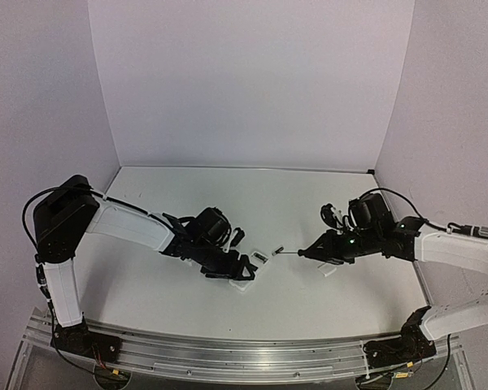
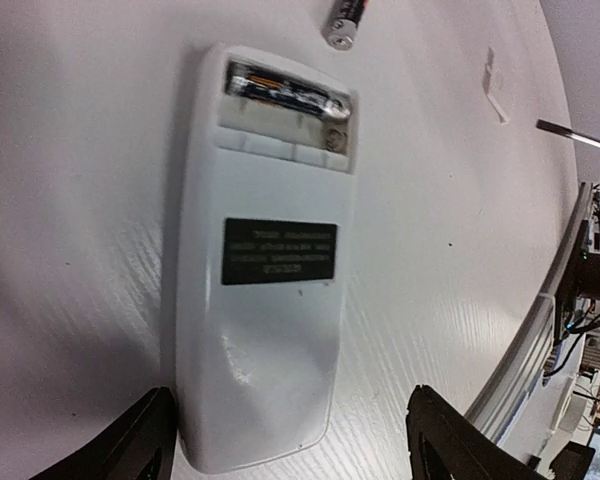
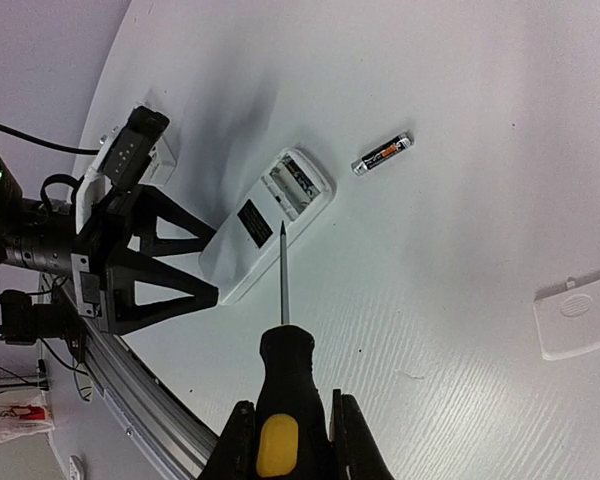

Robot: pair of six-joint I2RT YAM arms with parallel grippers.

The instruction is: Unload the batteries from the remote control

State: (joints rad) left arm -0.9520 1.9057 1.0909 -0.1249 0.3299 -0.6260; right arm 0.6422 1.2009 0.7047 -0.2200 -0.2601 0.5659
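Note:
The remote control [image 2: 265, 300] lies back up on the table, its battery bay open at the far end. One battery [image 2: 285, 95] sits in the bay. A second battery [image 2: 345, 20] lies loose on the table just beyond it, also in the right wrist view [image 3: 383, 154]. My left gripper [image 2: 292, 425] is open, its fingers straddling the remote's near end without clamping it. My right gripper [image 3: 288, 440] is shut on a black and yellow screwdriver [image 3: 285, 370]. Its tip hovers by the remote's [image 3: 270, 215] right edge, near the bay.
The small white cover piece [image 3: 577, 317] lies on the table right of the screwdriver, also in the top view [image 1: 329, 270]. The aluminium rail [image 1: 244, 357] runs along the table's near edge. White walls [image 1: 252, 81] close the back and sides.

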